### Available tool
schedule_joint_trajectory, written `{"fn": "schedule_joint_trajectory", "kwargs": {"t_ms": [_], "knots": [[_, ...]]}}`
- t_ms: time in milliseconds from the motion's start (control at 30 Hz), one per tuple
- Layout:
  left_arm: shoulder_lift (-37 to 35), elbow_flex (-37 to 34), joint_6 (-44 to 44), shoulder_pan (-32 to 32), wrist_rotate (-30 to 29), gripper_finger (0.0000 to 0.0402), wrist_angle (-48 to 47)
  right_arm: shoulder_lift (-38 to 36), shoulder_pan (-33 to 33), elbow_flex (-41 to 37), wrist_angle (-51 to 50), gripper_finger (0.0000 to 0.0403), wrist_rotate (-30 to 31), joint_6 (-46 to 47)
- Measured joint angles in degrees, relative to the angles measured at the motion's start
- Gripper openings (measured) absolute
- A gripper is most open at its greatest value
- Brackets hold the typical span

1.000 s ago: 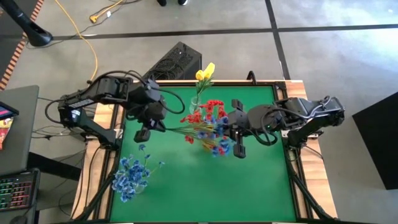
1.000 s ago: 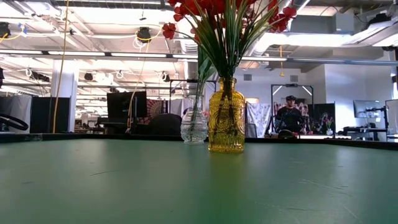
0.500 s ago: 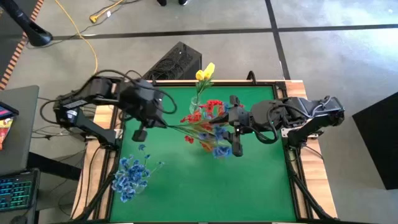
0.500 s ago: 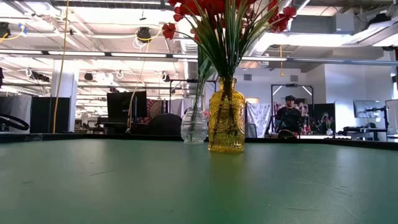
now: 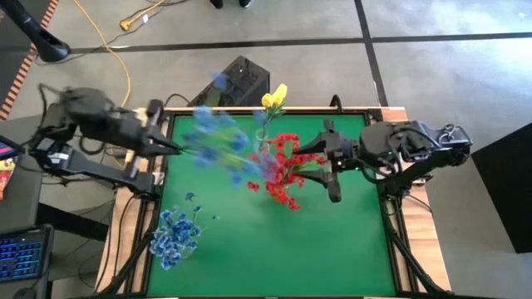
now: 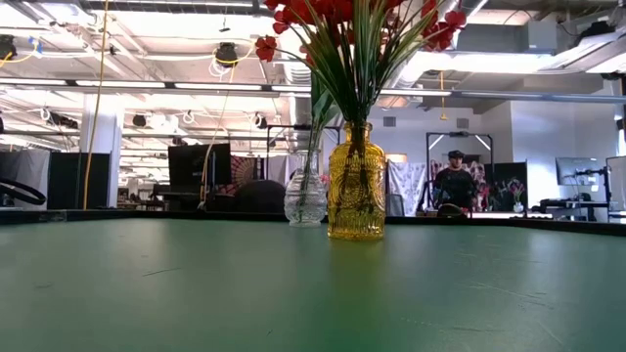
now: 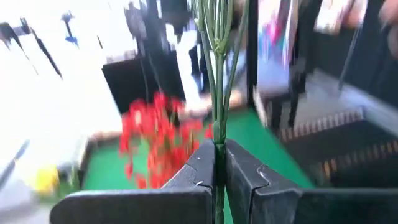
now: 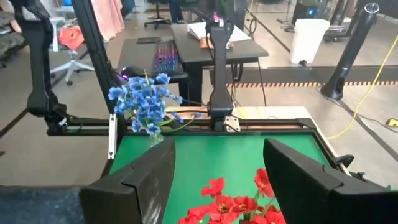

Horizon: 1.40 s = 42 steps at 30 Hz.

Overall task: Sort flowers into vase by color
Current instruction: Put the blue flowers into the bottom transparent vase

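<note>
The left gripper (image 7: 217,171) pinches the green stems of a blue flower spray (image 5: 212,137) and has pulled it out of the red flowers (image 5: 287,162), up toward the upper left of the high view. The right gripper (image 5: 326,162), right of center, has let go and now stands wide open. The amber vase (image 6: 356,183) now holds only red. The blue spray should go to the blue bunch (image 5: 174,232) at lower left.
</note>
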Motion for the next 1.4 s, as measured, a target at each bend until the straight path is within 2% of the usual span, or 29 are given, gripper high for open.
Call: {"fn": "schedule_joint_trajectory", "kwargs": {"t_ms": [233,367,533,667,900,1033,1167,1400], "knots": [[-17.2,-24.01,-8.11,0.0,0.57,0.0,33.39,1.38,2.17,0.02,-0.01,0.027,-0.03,0.27],[-25.7,-37.55,-13.44,0.0,2.95,0.0,47.25,3.44,4.45,-0.1,0.11,0.027,0.01,0.98],[-34.49,-49.93,-18.93,0.02,7.49,0.0,54.28,7.07,7.91,-0.11,0.41,0.027,0.25,3.82],[-40.68,-56.96,-21.42,0.0,13.85,0.0,55.87,11.74,10.77,-0.11,0.38,0.027,0.98,6.59],[-50.18,-69.61,-25.6,0.0,28.63,0.0,63.76,21.25,14.5,-0.16,0.72,0.027,1.23,12.13],[-53.86,-76.51,-29.36,0.0,35.96,0.0,70.88,25.37,16.01,-0.2,5.39,0.027,3.57,13.82],[-55.8,-82.95,-32.39,-0.02,38.68,0.0,78.03,28.89,17.07,-0.18,11.17,0.027,3.95,14.46],[-55.64,-93.45,-39.71,-2.0,39.94,0.0,98.31,31.31,17.31,-0.18,14.64,0.027,4.1,19.76]]}}
